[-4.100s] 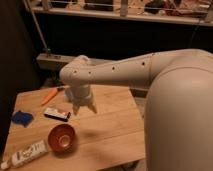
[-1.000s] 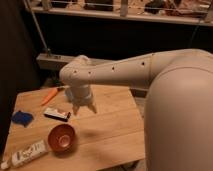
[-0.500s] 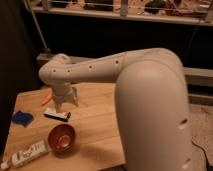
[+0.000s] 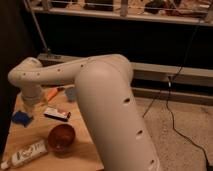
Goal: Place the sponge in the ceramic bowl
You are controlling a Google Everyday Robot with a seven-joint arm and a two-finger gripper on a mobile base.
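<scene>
The dark blue sponge [image 4: 21, 118] lies on the wooden table [image 4: 85, 150] near its left edge. The ceramic bowl [image 4: 61, 137], reddish-brown with a glossy orange inside, stands in front and to the right of it and holds nothing. My gripper [image 4: 31, 103] hangs from the white arm [image 4: 75, 75] just above and behind the sponge, a little to its right. It is open, nothing is in it, and it is not touching the sponge.
A black-and-white bar [image 4: 56, 114] lies between the gripper and the bowl. An orange tool [image 4: 51, 93] and a small pale blue cup [image 4: 71, 93] sit at the back. A white tube [image 4: 27, 154] lies at the front left corner. My bulky arm covers the table's right side.
The arm has swung left across the table, carrying the gripper from above the black-and-white bar to above the sponge. The objects have not moved.
</scene>
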